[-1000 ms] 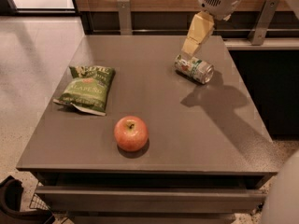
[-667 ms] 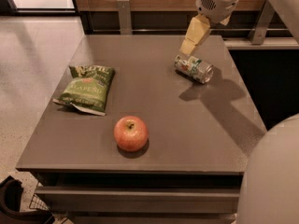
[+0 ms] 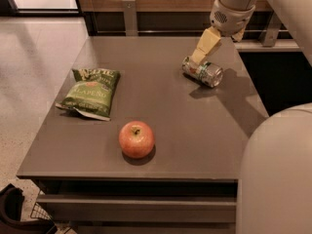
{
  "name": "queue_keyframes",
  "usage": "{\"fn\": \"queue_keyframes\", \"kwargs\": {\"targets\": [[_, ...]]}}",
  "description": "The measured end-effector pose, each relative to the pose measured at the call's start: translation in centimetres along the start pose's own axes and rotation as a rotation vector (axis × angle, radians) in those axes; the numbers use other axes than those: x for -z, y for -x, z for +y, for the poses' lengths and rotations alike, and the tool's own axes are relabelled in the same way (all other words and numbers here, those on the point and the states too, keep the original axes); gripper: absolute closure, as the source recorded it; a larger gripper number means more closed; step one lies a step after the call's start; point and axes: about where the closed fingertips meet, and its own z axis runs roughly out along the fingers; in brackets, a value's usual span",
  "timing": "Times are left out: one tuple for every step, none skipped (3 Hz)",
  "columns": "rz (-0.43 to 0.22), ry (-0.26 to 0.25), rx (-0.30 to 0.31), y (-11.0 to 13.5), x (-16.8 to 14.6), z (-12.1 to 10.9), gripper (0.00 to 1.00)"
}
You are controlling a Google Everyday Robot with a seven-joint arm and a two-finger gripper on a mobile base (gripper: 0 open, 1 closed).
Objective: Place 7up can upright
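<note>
The 7up can (image 3: 203, 72), silver with green and red marks, lies on its side at the back right of the grey table (image 3: 161, 111). My gripper (image 3: 199, 57) hangs from the arm at the top right. Its tip is right at the can's upper left end. I cannot tell whether it touches or holds the can.
A green chip bag (image 3: 90, 92) lies flat at the left of the table. A red apple (image 3: 137, 139) sits near the front edge. My arm's large pale body (image 3: 278, 174) fills the lower right. A wooden wall and a rail run behind the table.
My gripper has dropped slightly toward the can's left end. My arm's body has swung into the lower right of the view. The can has not moved.
</note>
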Motion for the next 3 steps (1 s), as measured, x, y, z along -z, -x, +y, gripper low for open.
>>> {"fn": "queue_keyframes", "kwargs": {"targets": [[-0.018, -0.007, 0.001, 0.6, -0.3, -0.2, 0.0], [0.012, -0.026, 0.022, 1.9, -1.4, 0.1, 0.0], [0.089, -0.046, 0.05, 4.5, -4.0, 0.7, 0.0]]}}
